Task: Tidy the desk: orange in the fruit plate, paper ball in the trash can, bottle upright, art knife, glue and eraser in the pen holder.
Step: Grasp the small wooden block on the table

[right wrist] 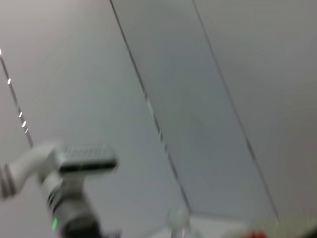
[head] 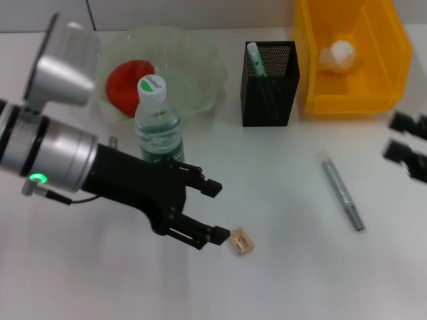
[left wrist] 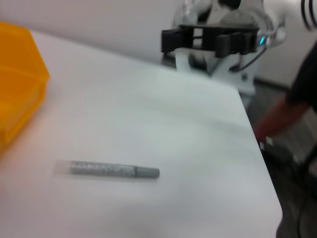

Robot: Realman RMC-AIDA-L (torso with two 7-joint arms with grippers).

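Nearest the camera: left gripper low over the white desk, jaws apart, nothing between them. Just beyond the lower fingertip, touching or nearly touching it, the tan eraser, lying flat on the desk and outside the jaw gap rather than within it.

Off to the open side of the jaws, well apart from them: a grey pen-shaped tool, lying flat on its side, also seen lengthwise in the left wrist view.

Behind the gripper's black body: the bottle, upright, white cap with green mark on top, its base hidden by the arm.

At the right edge of the head view: right gripper, held clear of the desk items; open or shut cannot be told. Seen again far off in the left wrist view, beyond the desk edge.

Farther back, past the bottle: the fruit plate, pale green, with the orange resting inside. Beside it, beyond the jaws: the pen holder, black mesh, upright, with a green-and-white stick-shaped item leaning inside. Farthest to the right: the yellow trash can, with the paper ball inside.
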